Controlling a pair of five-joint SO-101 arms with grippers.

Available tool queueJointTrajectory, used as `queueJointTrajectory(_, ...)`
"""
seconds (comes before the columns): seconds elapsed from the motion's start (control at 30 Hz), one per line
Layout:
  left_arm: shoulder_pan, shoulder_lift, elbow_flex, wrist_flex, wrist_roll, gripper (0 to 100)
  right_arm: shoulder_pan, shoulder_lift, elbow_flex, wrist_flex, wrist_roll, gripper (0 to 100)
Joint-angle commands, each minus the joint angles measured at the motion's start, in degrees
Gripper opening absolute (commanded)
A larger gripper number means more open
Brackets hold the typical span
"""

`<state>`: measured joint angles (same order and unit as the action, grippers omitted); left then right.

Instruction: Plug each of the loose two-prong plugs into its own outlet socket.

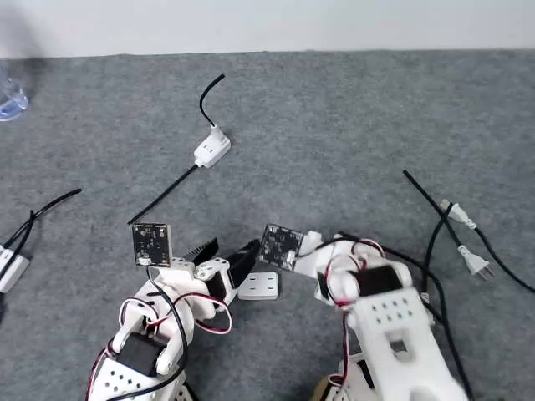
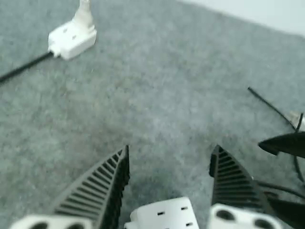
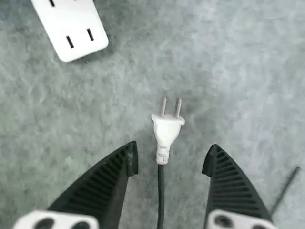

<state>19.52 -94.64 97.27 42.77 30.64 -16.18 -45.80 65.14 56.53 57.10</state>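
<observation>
A white two-prong plug (image 3: pixel 167 128) lies on the grey carpet between the fingers of my open right gripper (image 3: pixel 172 147), its black cord running back under the wrist. Its prongs point past the right of a white outlet socket (image 3: pixel 71 28) a short way ahead. My left gripper (image 2: pixel 171 150) is open too, low over the carpet, with that outlet socket (image 2: pixel 164 215) near the base of its fingers. In the high view both arms meet near this socket (image 1: pixel 259 286), the left gripper (image 1: pixel 232 247) just beside it. Two more loose plugs (image 1: pixel 458 215) (image 1: pixel 476 266) lie at the right.
A second white outlet (image 1: pixel 211 150) with black cables lies farther back on the carpet, also in the left wrist view (image 2: pixel 71 38). Black cords (image 1: pixel 435 242) trail along the right side. Another white block with cables (image 1: pixel 10 269) sits at the left edge.
</observation>
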Motion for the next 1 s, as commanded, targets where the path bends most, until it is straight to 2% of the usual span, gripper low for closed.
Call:
queueJointTrajectory(0.0, 0.4, -0.5, -0.5, 0.2, 0.2, 26, 0.7, 11.9, -5.9, -3.6, -1.6, 21.3)
queueJointTrajectory(0.3, 0.4, -0.5, -0.5, 0.3, -0.1, 26, 2.9, 33.3, -19.7, -3.6, -1.5, 21.1)
queueJointTrajectory(0.43, 0.4, -0.5, -0.5, 0.3, -0.1, 26, 5.1, 37.2, -24.1, -3.6, -1.5, 21.2)
queueJointTrajectory(0.87, 0.4, -0.6, -0.5, 0.1, -0.2, 26, 4.3, 45.4, -25.8, -4.8, -1.5, 20.7)
queueJointTrajectory(0.97, 0.4, -0.6, -0.5, 0.1, -0.2, 26, 4.2, 45.4, -25.8, -4.8, -1.5, 13.6)
